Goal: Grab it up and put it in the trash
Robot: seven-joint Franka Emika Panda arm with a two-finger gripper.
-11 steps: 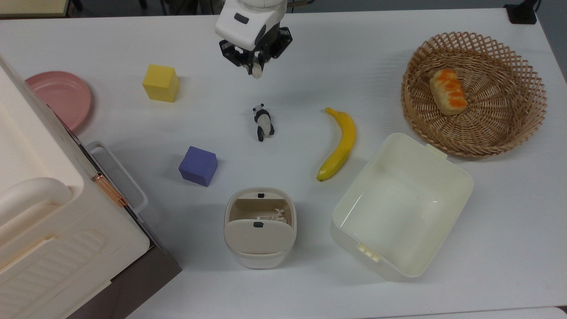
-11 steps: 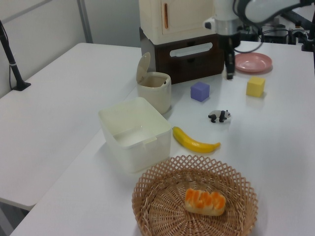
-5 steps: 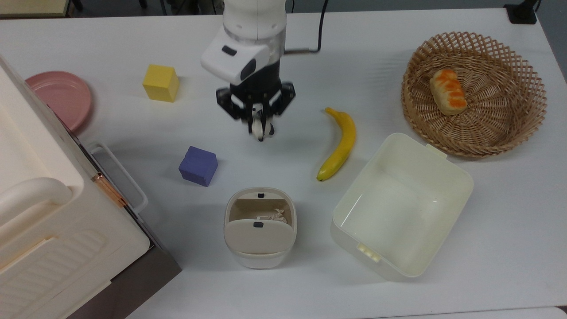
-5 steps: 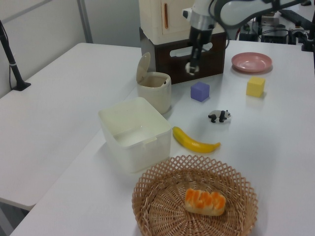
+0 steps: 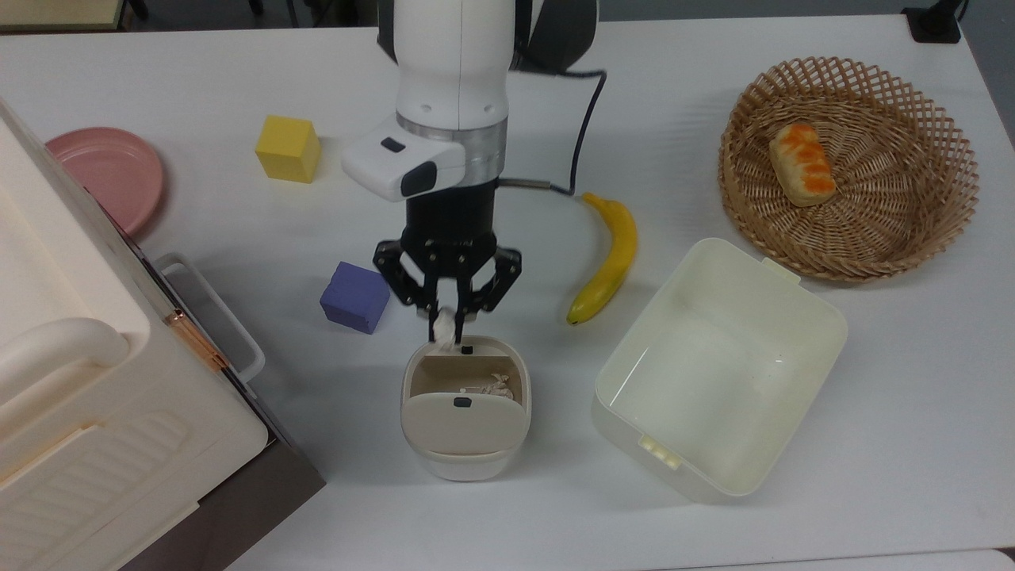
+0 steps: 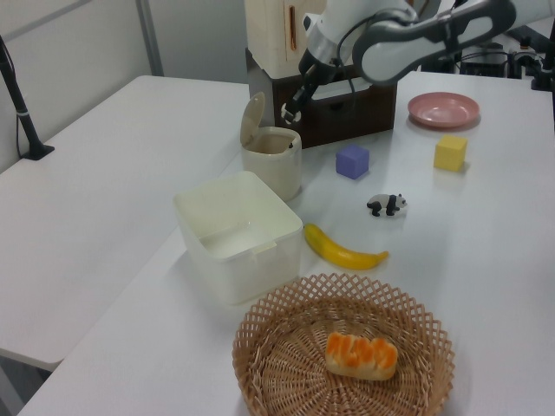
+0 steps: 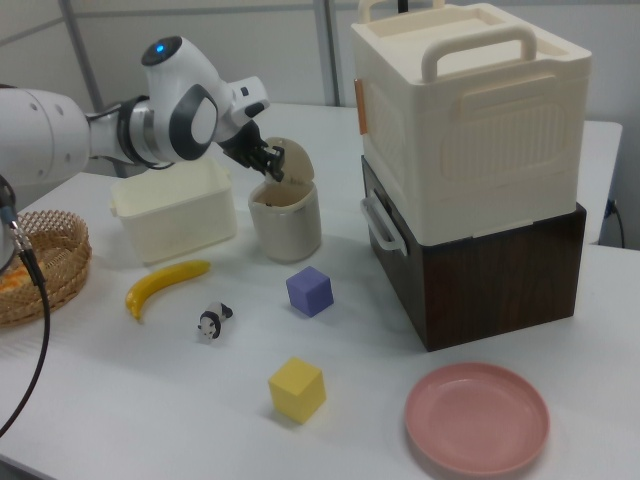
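Note:
A tiny off-white wrinkly ball [image 5: 444, 327] is pinched between the fingertips of my gripper [image 5: 445, 321], which is shut on it. The ball hangs just above the far rim of the trash [image 5: 465, 452], a small cream rounded-square bin whose flap lid [image 5: 464, 414] with a dark button is tipped open. Crumpled white scraps [image 5: 492, 386] lie inside the bin. In the left view the gripper [image 6: 290, 107] hovers over the bin [image 6: 273, 163], close to its raised lid. In the right view the gripper [image 7: 270, 163] sits right above the bin [image 7: 286, 222].
A purple cube [image 5: 354, 296] lies close to the gripper on the top view's left, a banana [image 5: 609, 255] to its right. A large cream tub [image 5: 718, 369], a wicker basket [image 5: 848, 166] with bread, a yellow cube [image 5: 289, 148], a pink plate [image 5: 107, 174], a panda figurine [image 6: 387, 205] and a tall cream box [image 5: 95, 396] stand around.
The arm has carried the ball from the table's far side, over the panda figurine, down the top view to just above the bin's far rim. The grip stayed shut.

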